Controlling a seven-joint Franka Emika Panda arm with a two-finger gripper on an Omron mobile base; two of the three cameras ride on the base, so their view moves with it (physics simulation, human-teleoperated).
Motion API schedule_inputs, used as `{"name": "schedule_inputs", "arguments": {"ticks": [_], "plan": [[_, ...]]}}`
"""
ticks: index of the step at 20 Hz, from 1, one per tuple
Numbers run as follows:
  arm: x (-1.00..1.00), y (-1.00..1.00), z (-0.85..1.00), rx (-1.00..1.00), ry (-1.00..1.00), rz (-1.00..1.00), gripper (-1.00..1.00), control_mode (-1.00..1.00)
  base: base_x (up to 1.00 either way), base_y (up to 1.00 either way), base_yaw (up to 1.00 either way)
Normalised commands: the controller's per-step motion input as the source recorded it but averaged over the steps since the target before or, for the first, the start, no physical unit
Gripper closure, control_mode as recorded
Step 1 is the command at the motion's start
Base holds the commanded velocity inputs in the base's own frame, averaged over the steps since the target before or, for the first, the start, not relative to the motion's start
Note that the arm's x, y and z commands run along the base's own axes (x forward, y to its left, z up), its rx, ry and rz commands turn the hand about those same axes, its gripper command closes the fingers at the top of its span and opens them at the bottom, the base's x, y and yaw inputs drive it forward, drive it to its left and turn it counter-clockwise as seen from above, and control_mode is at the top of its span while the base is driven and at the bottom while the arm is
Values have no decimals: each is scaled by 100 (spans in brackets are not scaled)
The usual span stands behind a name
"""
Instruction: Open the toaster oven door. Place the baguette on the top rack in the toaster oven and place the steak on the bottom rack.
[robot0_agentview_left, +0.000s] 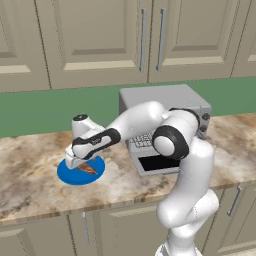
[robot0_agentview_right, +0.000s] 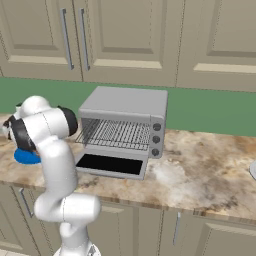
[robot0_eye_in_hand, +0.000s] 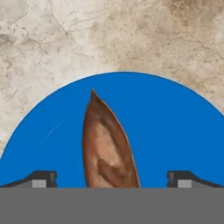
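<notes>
Baguette (robot0_eye_in_hand: 107, 146), one pointed brown loaf with darker crust streaks, lies on a single round blue plate (robot0_eye_in_hand: 175, 127); in the hand view its tip aims at 12 o'clock and its lower end is cut off by the frame. Either side of it, at 8 and 4 o'clock, stand the two dark fingertips (robot0_eye_in_hand: 41, 178), so the jaws are spread wide and grasp nothing, with the gripper (robot0_agentview_left: 75, 161) low over the plate. Steak cannot be made out; the hand covers much of the plate in the left base view.

One boxy grey oven (robot0_agentview_right: 125, 102) sits well apart from the plate on the mottled stone table (robot0_agentview_right: 200, 170). Its door (robot0_agentview_right: 111, 165) lies folded down flat, black glass up. One silver wire rack (robot0_agentview_right: 117, 134) is plain inside; whether a second lies below is hard to tell. Three round dark knobs (robot0_agentview_right: 156, 139) run down its front right.
</notes>
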Motion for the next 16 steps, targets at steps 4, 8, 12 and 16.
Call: {"name": "schedule_inputs", "arguments": {"ticks": [4, 8, 12, 16], "plan": [[5, 3, -33, 0, 0, -7, -100, -100, 0, 0, 0], [9, 0, -27, 0, 0, -9, -100, -100, 0, 0, 0], [18, 0, -24, 2, 6, -10, -100, -100, 0, 0, 0], [1, 0, -5, 2, 1, -6, 100, -100, 0, 0, 0]]}}
